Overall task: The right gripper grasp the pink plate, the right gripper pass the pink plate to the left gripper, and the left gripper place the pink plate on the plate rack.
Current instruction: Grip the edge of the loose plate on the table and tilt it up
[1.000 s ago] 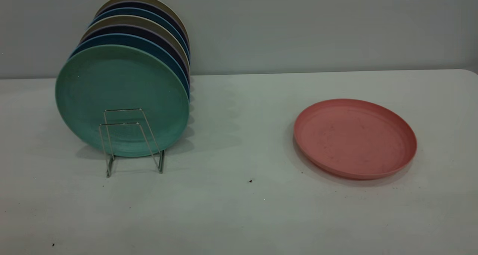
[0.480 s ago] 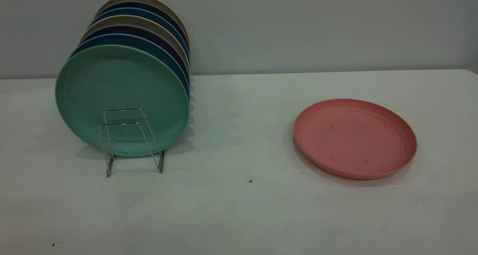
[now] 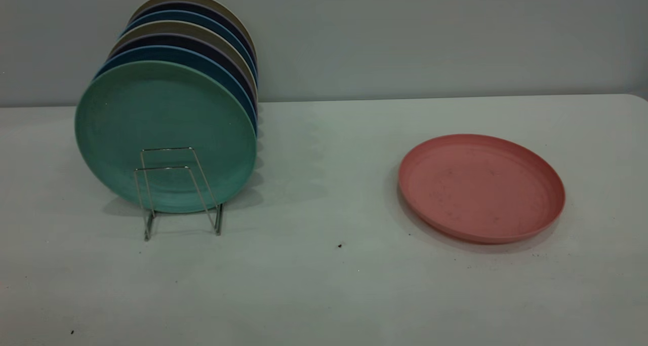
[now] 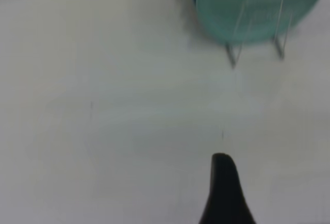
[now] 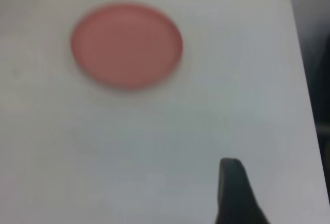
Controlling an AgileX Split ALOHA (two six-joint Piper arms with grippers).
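One pink plate [image 3: 481, 188] flat, untouched | bare table [image 3: 324, 285] between it and plate rack [image 3: 177, 191] | tools' state: cannot tell

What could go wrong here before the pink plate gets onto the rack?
The pink plate lies flat on the table, so the right gripper may struggle to get under its low rim and could just push it. The rack is nearly full: only the front loops before the green plate look free, so a tilted placement might knock the standing plates.
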